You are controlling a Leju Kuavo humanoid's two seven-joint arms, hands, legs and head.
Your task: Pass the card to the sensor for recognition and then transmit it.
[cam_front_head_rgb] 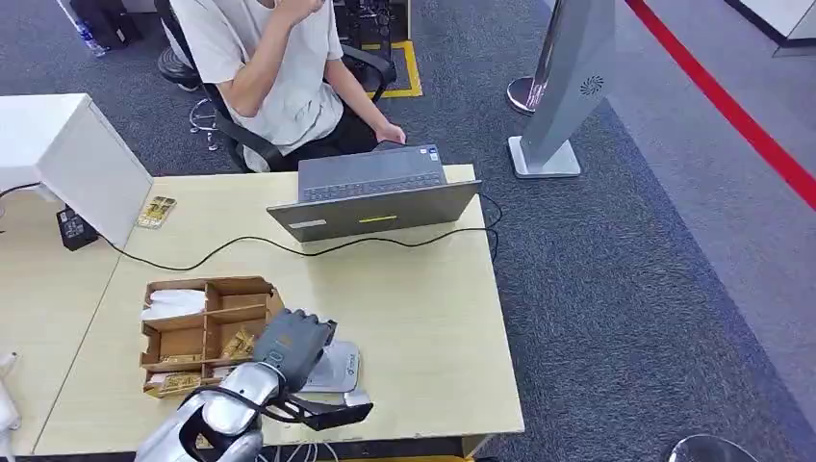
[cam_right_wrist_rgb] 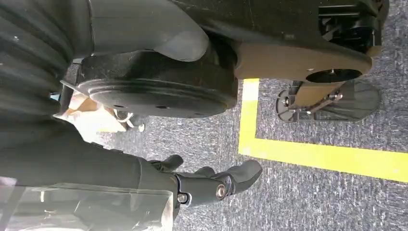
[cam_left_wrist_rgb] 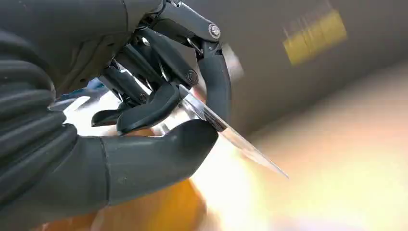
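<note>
Card, thin and glossy, pinched edge-on between the thumb and dark fingers of the left hand; in the head view that hand hovers over the grey sensor pad near the front edge of the wooden desk, beside the compartmented cardboard organiser. Right hand hangs low over grey carpet with its fingers open and extended and nothing visibly held; a yellow floor line runs past it.

Risks, as judged from this moment:
- Only a small part of the card lies inside the pinch, so it may slip or pivot if it brushes the sensor pad.
- A steep tilt relative to the reader face could prevent recognition.
- The black cable and the open laptop lie on the far side of the desk, where a person is seated; a handover reach across could snag either.

Legible markings: a small logo on the sensor pad and a yellow sticker on the laptop lid are visible, but neither can be read. A round emblem marks the grey floor stand; no text is discernible.
</note>
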